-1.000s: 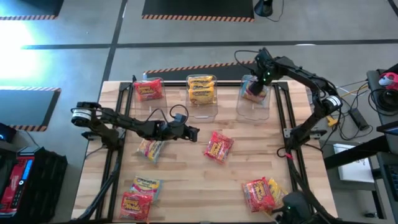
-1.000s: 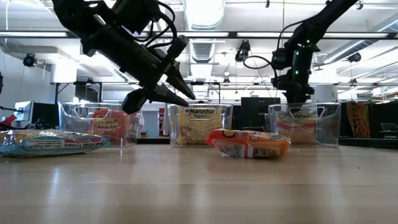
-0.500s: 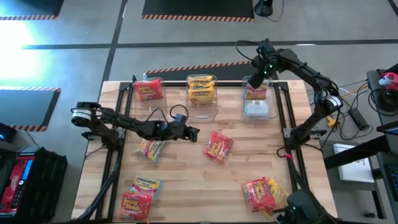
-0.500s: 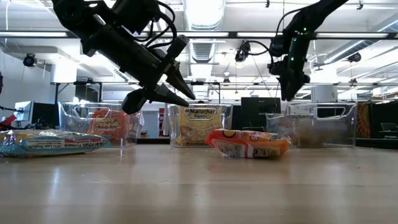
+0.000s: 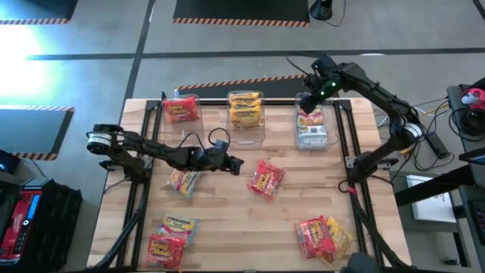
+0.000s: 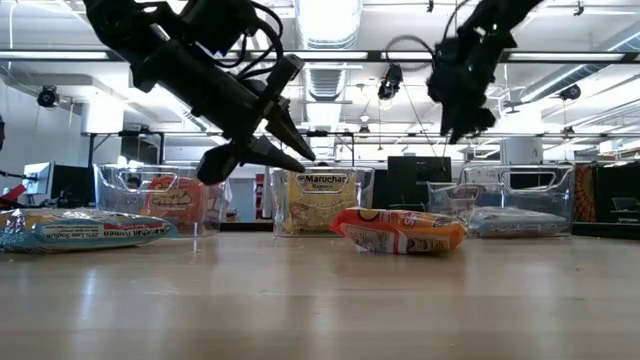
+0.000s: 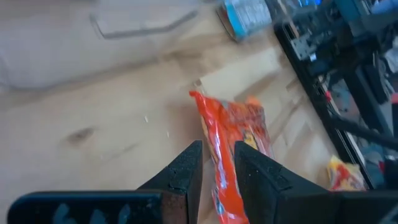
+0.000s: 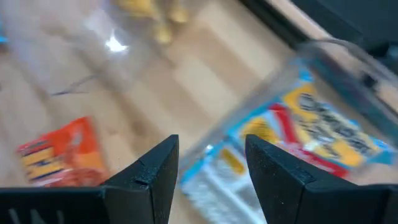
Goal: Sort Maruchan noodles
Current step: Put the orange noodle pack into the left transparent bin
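Packets lie scattered over the wooden table [image 5: 227, 220]: from above I count a red packet [image 5: 266, 179] mid-table, a pale multicoloured one [image 5: 183, 181] under the left arm, a pair near the front-left corner [image 5: 170, 235] and a heap at the front right [image 5: 320, 236]. Along the far edge stand three clear bins, the left bin [image 5: 180, 111] with a red packet, the middle bin [image 5: 246, 112] with yellow ones, the right bin [image 5: 314, 126] with multicoloured packets [image 5: 313, 130]. From table height only the red packet [image 6: 400, 230] and one flat packet at the left [image 6: 85, 229] read clearly, but that level look shows both grippers well clear of the wood. The left gripper [image 5: 236, 161] hangs over the middle, fingers [image 7: 186, 171] slightly apart and empty, the red packet [image 7: 233, 143] just past their tips. The right gripper [image 5: 308, 101] hovers above the far end of the right bin, fingers [image 8: 155, 168] apart with nothing between them; beyond them sit the bin's multicoloured packets [image 8: 298, 134]. Open wood lies between the two grippers and down the table's centre; black rails [image 5: 342, 133] run along both sides.
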Tool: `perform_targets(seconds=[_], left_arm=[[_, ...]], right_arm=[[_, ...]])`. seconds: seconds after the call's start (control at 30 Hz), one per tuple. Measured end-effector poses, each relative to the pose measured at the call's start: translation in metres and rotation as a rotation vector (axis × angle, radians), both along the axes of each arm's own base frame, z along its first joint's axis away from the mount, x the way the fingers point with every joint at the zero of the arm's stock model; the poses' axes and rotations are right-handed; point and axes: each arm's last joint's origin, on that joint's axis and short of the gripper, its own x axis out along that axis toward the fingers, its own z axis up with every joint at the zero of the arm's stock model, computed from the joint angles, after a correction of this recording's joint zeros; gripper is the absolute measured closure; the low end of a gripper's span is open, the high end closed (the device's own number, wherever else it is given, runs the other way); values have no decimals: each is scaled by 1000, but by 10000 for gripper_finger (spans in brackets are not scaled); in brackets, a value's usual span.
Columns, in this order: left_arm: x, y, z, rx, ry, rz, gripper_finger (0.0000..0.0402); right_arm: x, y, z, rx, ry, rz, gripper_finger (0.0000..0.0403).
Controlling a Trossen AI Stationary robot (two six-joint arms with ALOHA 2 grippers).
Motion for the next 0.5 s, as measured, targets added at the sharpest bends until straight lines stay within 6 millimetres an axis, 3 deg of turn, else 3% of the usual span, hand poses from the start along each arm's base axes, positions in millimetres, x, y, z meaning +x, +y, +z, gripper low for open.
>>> perform_targets(seconds=[0.27,0.5], left_arm=[[-3,-5,-5,2,29,-74,326],[-2,-10,-5,9,37,-211,326]], right_arm=[[46,70,16,13,-80,134,229],[75,127,2,20,-33,209,230]])
